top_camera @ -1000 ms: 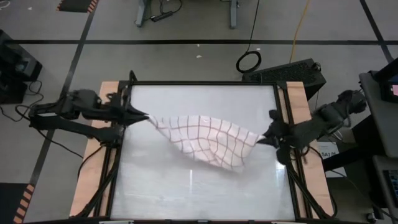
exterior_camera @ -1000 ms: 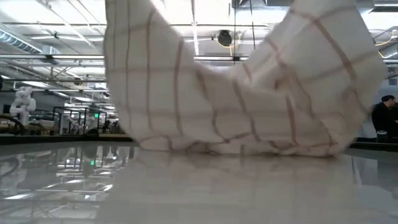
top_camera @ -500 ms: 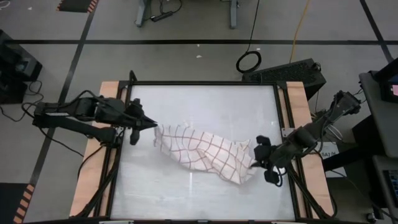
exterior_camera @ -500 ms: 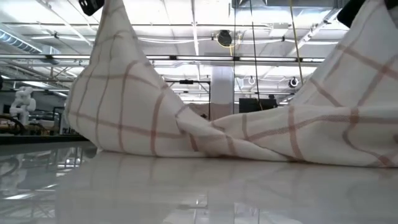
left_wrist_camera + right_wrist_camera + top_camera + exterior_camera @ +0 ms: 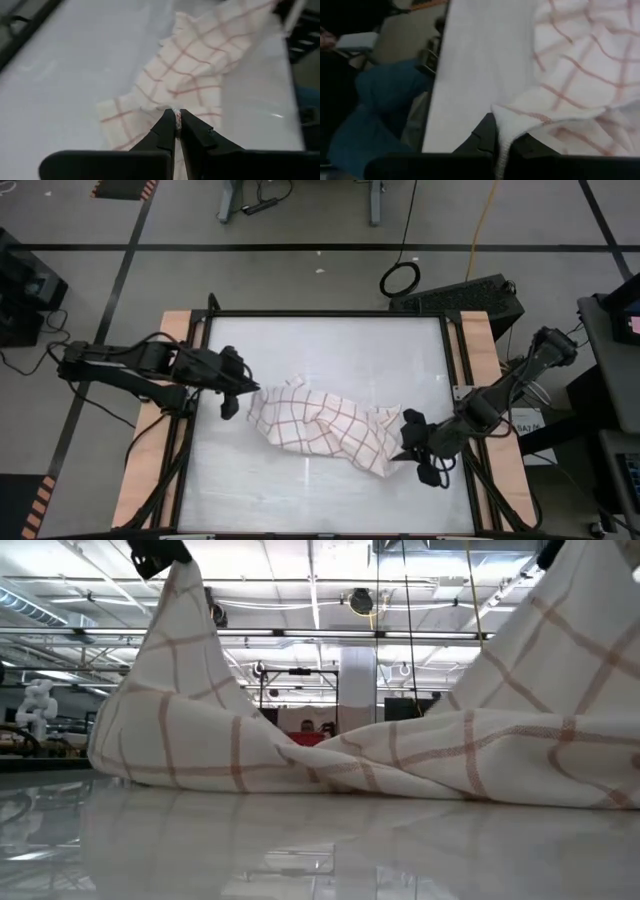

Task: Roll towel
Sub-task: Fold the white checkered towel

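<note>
The white towel (image 5: 320, 425) with red-brown grid lines lies crumpled in the middle of the table, its slack middle (image 5: 380, 760) resting on the tabletop in folds. Its two ends rise in peaks to my grippers. My left gripper (image 5: 245, 388) is shut on the towel's left end. My right gripper (image 5: 405, 442) is shut on its right end, closer to the table's near edge. Both peaks show in the low view, the left one (image 5: 170, 600) and the right one (image 5: 560, 620). My left gripper pinches a corner of the towel (image 5: 175, 111) between its two fingers, coming slanting down from the table's left. The corner is lifted clear and the cloth falls slack from it to the table. My right gripper pinches the towel's hemmed edge (image 5: 504, 131) between its two fingers, coming from the table's right side. That end is lifted and the cloth hangs slack down to the table.
The glossy white tabletop (image 5: 320, 345) is bare on its far half and along the near strip (image 5: 300, 500). Wooden rails (image 5: 150, 470) with dark frames run along the left and right sides. Something blue (image 5: 380, 100) lies beyond the table's near edge.
Both grippers have come down and toward the table's near edge, and closer to each other, still shut on the towel. The towel, which hung stretched between them, has gone slack, and its middle now lies in folds on the table.
</note>
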`<state>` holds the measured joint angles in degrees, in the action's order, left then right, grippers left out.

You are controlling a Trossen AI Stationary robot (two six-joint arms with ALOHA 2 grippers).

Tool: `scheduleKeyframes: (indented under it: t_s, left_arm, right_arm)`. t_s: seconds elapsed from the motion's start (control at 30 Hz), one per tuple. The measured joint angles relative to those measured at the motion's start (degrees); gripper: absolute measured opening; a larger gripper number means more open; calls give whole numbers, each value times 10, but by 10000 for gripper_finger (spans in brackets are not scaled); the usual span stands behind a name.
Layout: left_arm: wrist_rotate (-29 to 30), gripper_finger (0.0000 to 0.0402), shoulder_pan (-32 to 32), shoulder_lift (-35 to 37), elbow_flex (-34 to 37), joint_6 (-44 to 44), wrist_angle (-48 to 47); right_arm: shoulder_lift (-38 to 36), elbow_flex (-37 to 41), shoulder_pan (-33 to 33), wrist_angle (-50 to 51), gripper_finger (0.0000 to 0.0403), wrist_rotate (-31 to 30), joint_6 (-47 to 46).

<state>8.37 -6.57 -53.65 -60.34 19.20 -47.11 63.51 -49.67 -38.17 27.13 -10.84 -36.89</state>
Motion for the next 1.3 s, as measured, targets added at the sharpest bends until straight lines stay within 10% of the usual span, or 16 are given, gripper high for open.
scheduleKeyframes:
  t_s: [0.33, 0.63, 1.07, 1.3]
  left_arm:
    - [131, 31, 2, -24, 0, 29, -5]
    - [145, 199, 2, -54, 0, 49, -7]
    - [53, 274, -40, -210, -1, -218, 557]
    - [11, 274, -41, -303, -1, -260, 636]
  right_arm:
    - [-2, 0, -22, -94, 0, -73, 94]
    - [-2, 0, -6, -152, 0, -186, 141]
    - [6, -1, 76, -297, 0, -192, 245]
    - [48, -1, 89, -287, 0, -187, 241]
